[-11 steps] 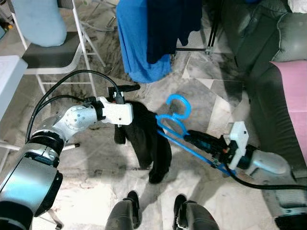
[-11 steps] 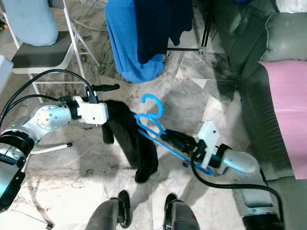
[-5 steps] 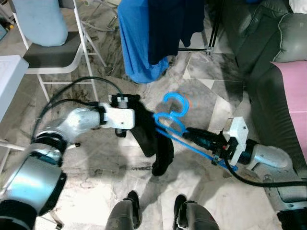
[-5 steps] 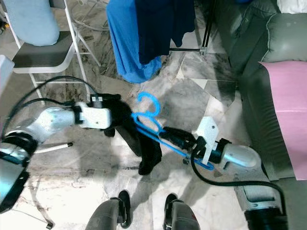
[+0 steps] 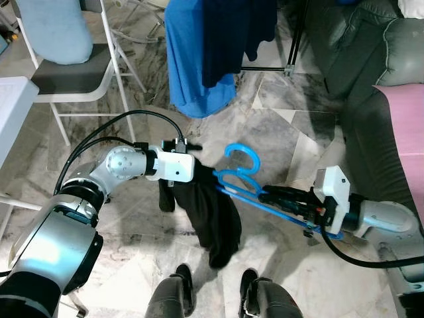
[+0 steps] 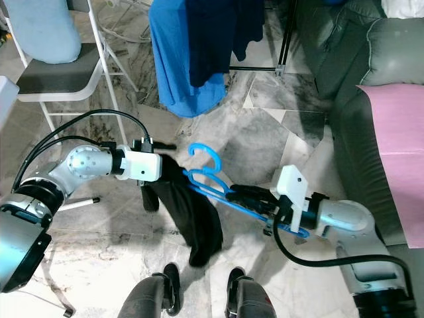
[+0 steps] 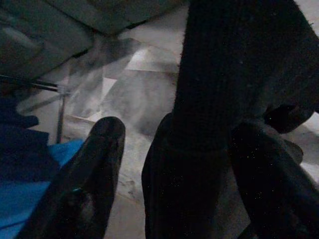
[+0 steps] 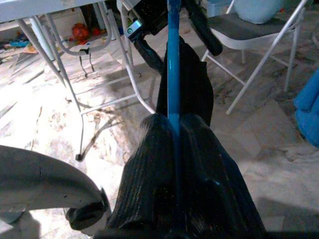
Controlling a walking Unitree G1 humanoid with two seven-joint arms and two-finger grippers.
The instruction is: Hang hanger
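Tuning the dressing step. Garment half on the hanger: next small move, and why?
Probably the left gripper should draw the black garment further along the blue hanger. The right gripper pinches one hanger arm, and the cloth hangs bunched at the far end, most of it dangling toward the floor.

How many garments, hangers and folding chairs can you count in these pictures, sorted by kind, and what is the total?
Garments: 3 – black knitted garment on the hanger, bright blue hanging cloth, dark navy hanging garment.
Hangers: 1 – bright blue plastic hanger, held by the right pincer.
Folding chairs: 1 – white metal folding chair with grey seat.
Total: 5
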